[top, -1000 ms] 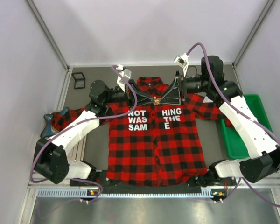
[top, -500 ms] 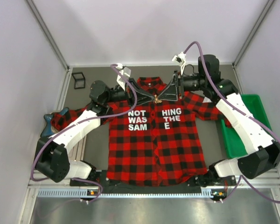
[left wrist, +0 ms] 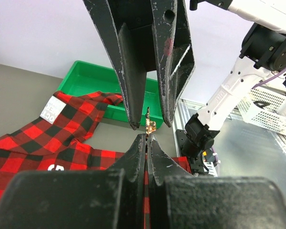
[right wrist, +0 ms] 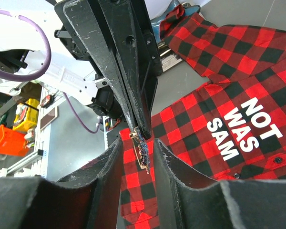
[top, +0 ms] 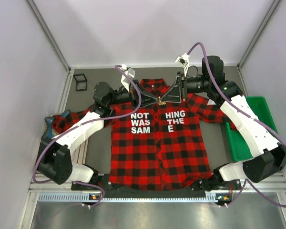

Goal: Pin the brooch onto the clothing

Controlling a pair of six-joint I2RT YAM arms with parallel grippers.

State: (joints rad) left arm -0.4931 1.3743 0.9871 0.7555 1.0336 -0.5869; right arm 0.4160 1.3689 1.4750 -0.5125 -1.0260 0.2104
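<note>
The brooch [right wrist: 141, 149] was pinched in the closed left gripper [left wrist: 146, 136] above the collar [top: 152, 85] of the clothing [top: 157, 148], the right gripper [right wrist: 137, 142] parted either side without touching it; it was not yet pinned on.

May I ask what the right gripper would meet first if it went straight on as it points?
Most likely the brooch, just ahead between the parted fingertips of the right gripper, pinched by the shut left gripper, whose tips come next.
</note>
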